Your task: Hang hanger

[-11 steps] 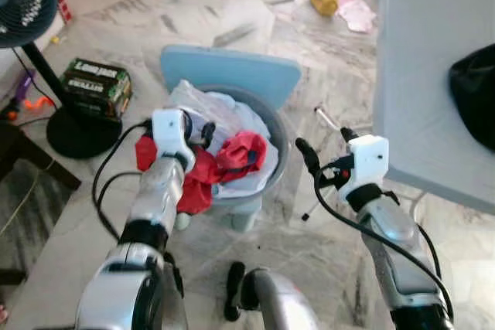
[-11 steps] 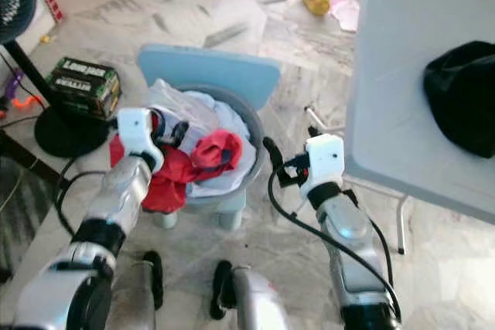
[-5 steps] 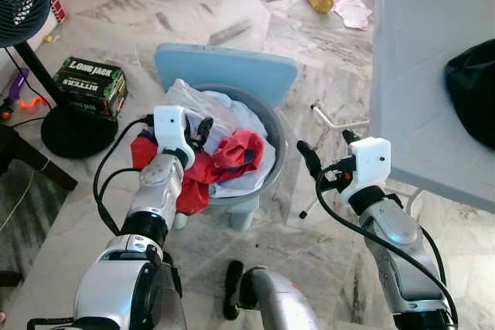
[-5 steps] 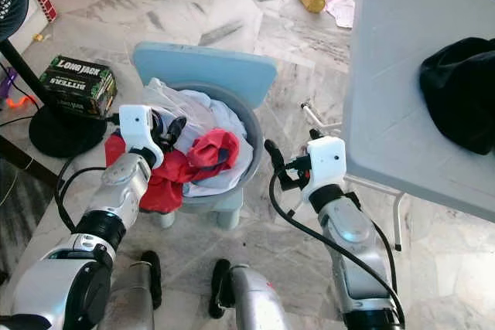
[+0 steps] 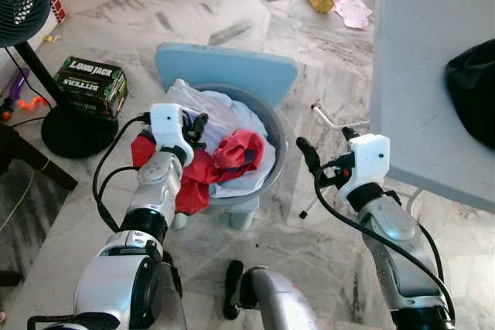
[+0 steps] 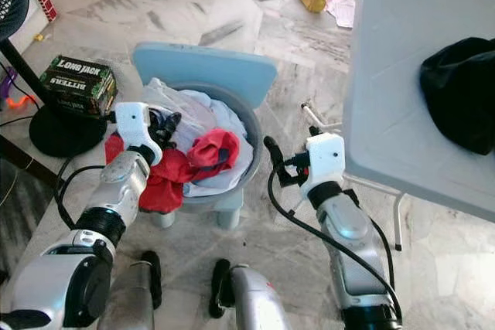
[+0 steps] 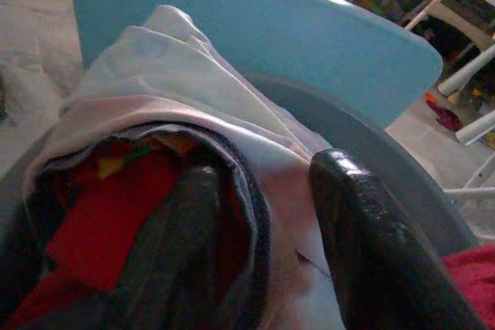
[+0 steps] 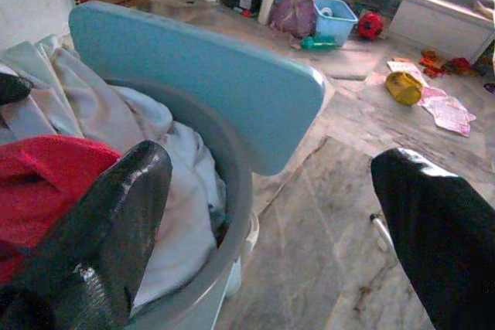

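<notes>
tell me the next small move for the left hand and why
Probably ease the left hand a little deeper into the laundry basket and close on the grey-edged cloth. Its fingers are open, already astride that fold at the top of the clothes pile, with red cloth beside it. No hanger is visible yet, so lifting clothing may be needed first. The right hand is open beside the basket.

**Left claw shifts over the laundry**

The left claw [image 5: 196,124] sits a little further toward the robot's left over the basket [image 5: 276,138] than half a second ago, its fingers [image 7: 363,253] now dug into the white and grey cloth [image 7: 178,75] at the pile's left side. The right claw [image 5: 325,148] stays nearly still beside the basket. Since a second ago the camera has barely moved, still showing floor beyond the blue chair back [image 5: 228,73].
</notes>
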`<state>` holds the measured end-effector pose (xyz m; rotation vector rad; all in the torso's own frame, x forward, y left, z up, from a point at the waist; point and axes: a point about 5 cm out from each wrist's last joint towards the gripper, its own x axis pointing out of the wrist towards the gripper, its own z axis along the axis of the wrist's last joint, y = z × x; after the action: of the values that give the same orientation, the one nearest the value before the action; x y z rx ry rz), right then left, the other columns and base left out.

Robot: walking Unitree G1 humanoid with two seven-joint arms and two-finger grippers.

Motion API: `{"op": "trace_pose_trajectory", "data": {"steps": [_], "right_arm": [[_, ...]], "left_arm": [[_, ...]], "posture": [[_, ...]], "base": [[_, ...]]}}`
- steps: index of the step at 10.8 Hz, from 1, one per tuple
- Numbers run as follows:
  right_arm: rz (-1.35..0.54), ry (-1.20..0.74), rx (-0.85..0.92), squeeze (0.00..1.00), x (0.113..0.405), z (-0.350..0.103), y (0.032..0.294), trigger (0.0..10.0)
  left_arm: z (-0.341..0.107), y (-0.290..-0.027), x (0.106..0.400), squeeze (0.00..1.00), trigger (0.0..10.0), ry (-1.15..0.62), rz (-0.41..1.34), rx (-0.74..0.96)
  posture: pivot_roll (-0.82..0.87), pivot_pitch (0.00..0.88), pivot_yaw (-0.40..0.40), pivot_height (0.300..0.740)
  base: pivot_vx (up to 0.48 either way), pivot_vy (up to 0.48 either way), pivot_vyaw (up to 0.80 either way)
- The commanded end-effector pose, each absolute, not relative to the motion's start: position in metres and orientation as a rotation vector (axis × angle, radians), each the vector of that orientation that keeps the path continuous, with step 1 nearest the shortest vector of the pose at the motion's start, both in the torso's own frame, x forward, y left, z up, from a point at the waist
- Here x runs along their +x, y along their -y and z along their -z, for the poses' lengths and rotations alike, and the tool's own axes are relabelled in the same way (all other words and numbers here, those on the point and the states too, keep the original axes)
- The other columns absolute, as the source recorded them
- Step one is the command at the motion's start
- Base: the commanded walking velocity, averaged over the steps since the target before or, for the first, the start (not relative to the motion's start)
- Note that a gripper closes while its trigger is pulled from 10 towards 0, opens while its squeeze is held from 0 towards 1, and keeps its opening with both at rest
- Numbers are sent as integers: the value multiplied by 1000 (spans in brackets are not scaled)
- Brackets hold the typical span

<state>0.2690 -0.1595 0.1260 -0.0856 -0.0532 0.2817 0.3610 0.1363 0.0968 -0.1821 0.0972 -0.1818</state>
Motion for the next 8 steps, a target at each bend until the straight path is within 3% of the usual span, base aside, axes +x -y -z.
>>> {"op": "trace_pose_trajectory", "data": {"steps": [1, 8], "right_arm": [[-268, 31, -93, 0, 268, -121, 165, 10000], [-271, 36, -96, 0, 272, -121, 165, 10000]], "left_arm": [[-93, -133, 360, 0, 0, -116, 191, -189], [-98, -143, 363, 0, 0, -88, 155, -206]], "posture": [[-66, 292, -186, 740], [-62, 278, -189, 740]], "base": [[0, 0, 0], [0, 0, 0]]}}
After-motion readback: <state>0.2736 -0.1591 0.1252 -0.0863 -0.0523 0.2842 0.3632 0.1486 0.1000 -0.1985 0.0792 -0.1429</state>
